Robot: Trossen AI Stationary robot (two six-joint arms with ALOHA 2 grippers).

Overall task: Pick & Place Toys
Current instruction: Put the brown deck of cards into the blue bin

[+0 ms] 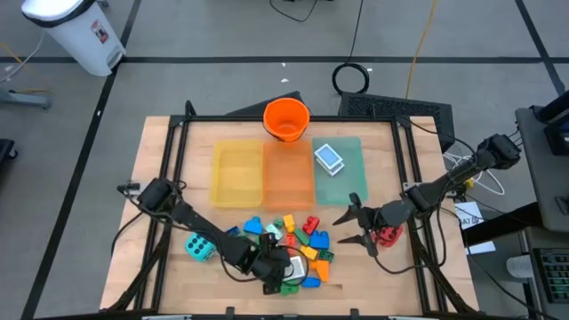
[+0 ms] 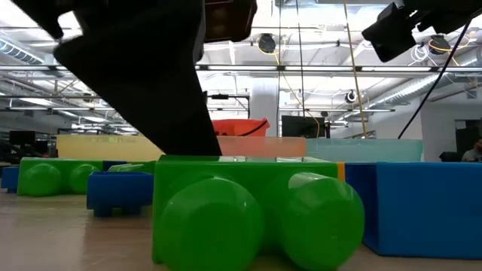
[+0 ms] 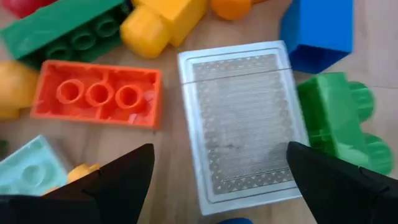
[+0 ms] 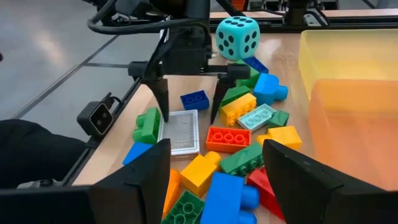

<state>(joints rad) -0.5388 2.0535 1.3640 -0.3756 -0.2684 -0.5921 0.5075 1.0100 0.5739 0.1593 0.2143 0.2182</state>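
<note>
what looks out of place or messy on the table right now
The bricks lie in a loose jumble at the front of the table, some tipped or upside down, outside the trays. One card pack lies among them, while another sits in the green tray. Nothing looks damaged.

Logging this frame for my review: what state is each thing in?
Left gripper: open, fingers on either side of the card pack, above it.
Card pack: flat on the table, not gripped.
Right gripper: open, empty, beside the brick pile.
Teal die: on the table.
Second card pack: lying in the green tray.
Orange bucket: upright.
</note>
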